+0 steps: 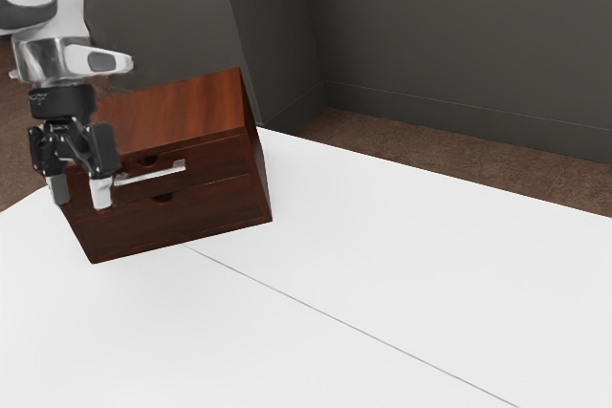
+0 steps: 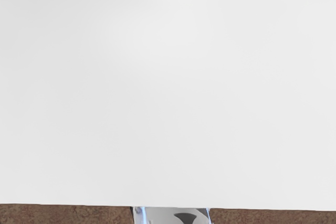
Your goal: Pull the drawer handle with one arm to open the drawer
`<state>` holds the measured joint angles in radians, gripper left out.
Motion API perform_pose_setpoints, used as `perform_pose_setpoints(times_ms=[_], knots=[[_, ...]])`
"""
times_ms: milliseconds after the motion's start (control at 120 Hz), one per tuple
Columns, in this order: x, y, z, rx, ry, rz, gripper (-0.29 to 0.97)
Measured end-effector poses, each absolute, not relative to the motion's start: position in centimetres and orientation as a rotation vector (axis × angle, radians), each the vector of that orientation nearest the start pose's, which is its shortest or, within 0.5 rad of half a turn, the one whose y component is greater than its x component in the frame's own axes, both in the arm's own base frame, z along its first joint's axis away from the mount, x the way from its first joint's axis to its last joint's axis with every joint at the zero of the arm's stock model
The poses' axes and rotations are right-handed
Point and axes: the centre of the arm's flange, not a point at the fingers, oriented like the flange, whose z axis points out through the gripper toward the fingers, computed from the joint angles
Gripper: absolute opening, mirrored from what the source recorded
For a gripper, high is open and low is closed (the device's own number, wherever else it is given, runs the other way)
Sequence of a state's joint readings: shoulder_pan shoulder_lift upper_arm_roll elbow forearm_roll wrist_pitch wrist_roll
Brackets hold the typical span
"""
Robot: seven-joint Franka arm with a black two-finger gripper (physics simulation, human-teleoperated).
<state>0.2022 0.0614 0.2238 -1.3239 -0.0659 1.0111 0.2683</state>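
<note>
A wooden cabinet [image 1: 182, 112] with 2 drawers is being shown standing near the surface's [image 1: 382, 265] far edge, toward the exterior view's left. The claw [image 1: 81, 188] is being held released, its fingers [image 1: 100, 193] apart, just beside the end of the silver drawer handle [image 1: 151, 174], which is not being gripped. The upper drawer [image 1: 206, 155] is being judged as not yet opened; grasping and pulling are being left to do.
</note>
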Motion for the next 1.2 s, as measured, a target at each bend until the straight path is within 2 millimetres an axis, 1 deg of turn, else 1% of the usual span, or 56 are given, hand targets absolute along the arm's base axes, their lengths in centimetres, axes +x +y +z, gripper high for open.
perform_pose_setpoints(times_ms=[33, 67, 100, 125, 142, 150, 183, 217, 242, 267, 283, 300, 333, 367, 400, 425, 467, 500, 550, 583, 617, 683, 717, 750, 783, 817, 850, 917, 950, 1100, 1158, 1200], knots=[[46.8, 20.8, 66.6, -3.265, -0.219, 0.476, 0.68], [47.2, 21.2, 66.7, -3.267, -0.192, 0.414, 0.68], [47.7, 21.0, 66.9, -3.266, -0.145, 0.362, 0.68], [48.2, 20.5, 67.0, -3.264, -0.101, 0.327, 0.68], [48.4, 19.9, 67.5, -3.261, -0.067, 0.294, 0.68], [48.4, 19.6, 68.2, -3.257, -0.049, 0.265, 0.68], [46.6, 17.3, 73.3, -3.234, 0.050, 0.066, 0.68], [44.9, 14.9, 77.2, -3.209, 0.152, -0.086, 0.68], [44.1, 13.1, 79.0, -3.191, 0.231, -0.162, 0.68], [44.1, 11.6, 79.6, -3.180, 0.303, -0.193, 0.68], [44.6, 10.9, 79.3, -3.175, 0.340, -0.188, 0.68], [45.7, 10.6, 78.3, -3.173, 0.363, -0.161, 0.68], [47.9, 10.5, 76.2, -3.158, 0.391, -0.102, 0.68], [49.2, 10.6, 73.9, -3.141, 0.421, -0.046, 0.68], [49.8, 10.6, 71.8, -3.127, 0.456, -0.003, 0.68], [49.9, 10.8, 70.4, -3.117, 0.482, 0.017, 0.68], [49.7, 11.7, 69.0, -3.099, 0.503, 0.023, 0.68], [49.5, 12.9, 68.6, -3.081, 0.502, 0.015, 0.68], [49.2, 14.2, 68.6, -3.051, 0.514, -0.012, 0.68], [48.7, 14.1, 69.0, -3.031, 0.551, -0.038, 0.68], [47.7, 13.8, 69.1, -3.021, 0.597, -0.056, 0.68], [45.0, 14.0, 70.3, -2.997, 0.650, -0.116, 0.68], [43.9, 13.8, 70.4, -2.959, 0.682, -0.124, 0.68], [43.1, 13.8, 69.9, -2.928, 0.707, -0.124, 0.68], [42.6, 14.0, 68.2, -2.906, 0.730, -0.107, 0.68], [42.7, 14.2, 66.4, -2.886, 0.754, -0.096, 0.68], [43.2, 14.5, 64.8, -2.856, 0.776, -0.083, 0.68], [44.7, 15.1, 62.9, -2.785, 0.815, -0.070, 0.68], [45.4, 15.7, 62.1, -2.758, 0.823, -0.069, 0.68], [47.3, 17.9, 60.7, -2.659, 0.851, -0.085, 0.68], [47.7, 18.3, 60.5, -2.629, 0.866, -0.089, 0.68], [48.1, 18.3, 60.4, -2.608, 0.884, -0.093, 0.68]])
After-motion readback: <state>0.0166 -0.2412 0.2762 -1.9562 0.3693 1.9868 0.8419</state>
